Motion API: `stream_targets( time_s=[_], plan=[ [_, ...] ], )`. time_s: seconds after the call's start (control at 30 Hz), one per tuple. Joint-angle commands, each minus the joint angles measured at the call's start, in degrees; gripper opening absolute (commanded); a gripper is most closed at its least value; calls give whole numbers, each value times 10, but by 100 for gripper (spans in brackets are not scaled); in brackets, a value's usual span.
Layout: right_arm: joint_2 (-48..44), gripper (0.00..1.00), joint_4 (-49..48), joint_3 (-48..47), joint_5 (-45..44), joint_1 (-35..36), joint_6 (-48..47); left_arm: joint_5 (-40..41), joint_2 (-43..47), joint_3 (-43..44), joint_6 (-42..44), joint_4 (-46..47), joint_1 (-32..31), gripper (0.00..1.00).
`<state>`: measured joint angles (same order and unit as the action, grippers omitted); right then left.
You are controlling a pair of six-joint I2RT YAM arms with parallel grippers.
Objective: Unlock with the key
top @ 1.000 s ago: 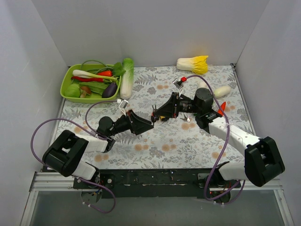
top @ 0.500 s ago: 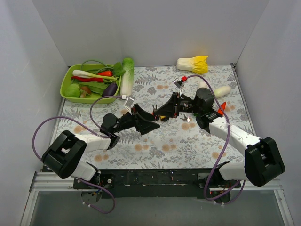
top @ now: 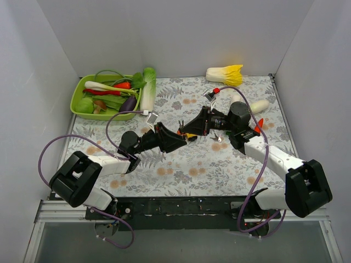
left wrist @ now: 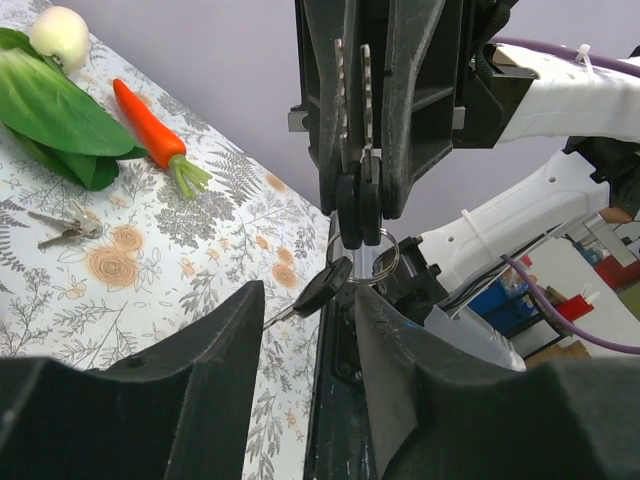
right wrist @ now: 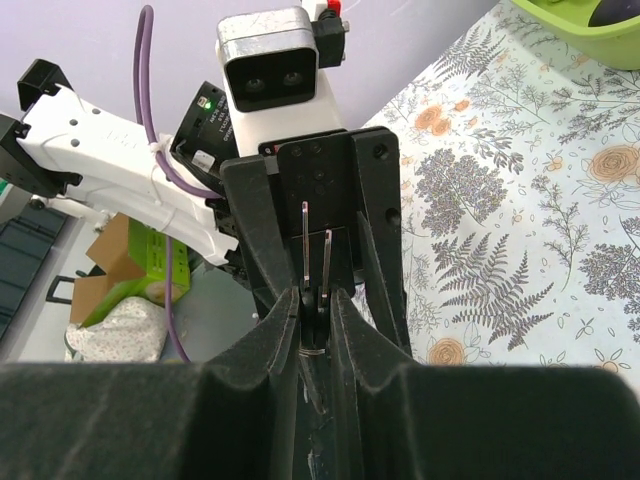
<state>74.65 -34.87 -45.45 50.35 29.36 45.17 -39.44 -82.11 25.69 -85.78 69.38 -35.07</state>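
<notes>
Tablecloth (top: 181, 164) floral, walls (top: 192, 33) white — green tray (top: 78, 90) far-left; right claw (top: 189, 133) grips keys (left wrist: 355, 200).

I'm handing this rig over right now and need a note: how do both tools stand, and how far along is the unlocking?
Left tool: open, nothing gripped, facing the right tool.
Right tool: shut on the key bunch, one key dangling from its ring.
Spare keys lie on the table.
Done: key bunch gripped, held off the table.
To do: no lock visible in any view; unlocking not done.
</notes>
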Motion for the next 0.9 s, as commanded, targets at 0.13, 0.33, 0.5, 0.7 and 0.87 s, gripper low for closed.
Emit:
stream_targets(
  time_s=[0.13, 0.33, 0.5, 0.7, 0.87],
  plan=[
    [-9, 1, -40, -5, 7, -5, 9, 11, -9, 9, -7, 17, -4, 29],
    [-11, 1, -40, 4, 1, -10, 8, 11, -10, 6, -11, 17, -4, 6],
    [-9, 1, -40, 16, -10, -18, 5, 9, 2, -11, -21, 14, -4, 0],
    [8, 1, -28, 28, -15, -25, -23, -43, 31, -13, -24, -78, -4, 0],
    [17, 1, 23, 34, -26, -25, -91, -95, 61, 0, -35, -172, -2, 0]
  ],
)
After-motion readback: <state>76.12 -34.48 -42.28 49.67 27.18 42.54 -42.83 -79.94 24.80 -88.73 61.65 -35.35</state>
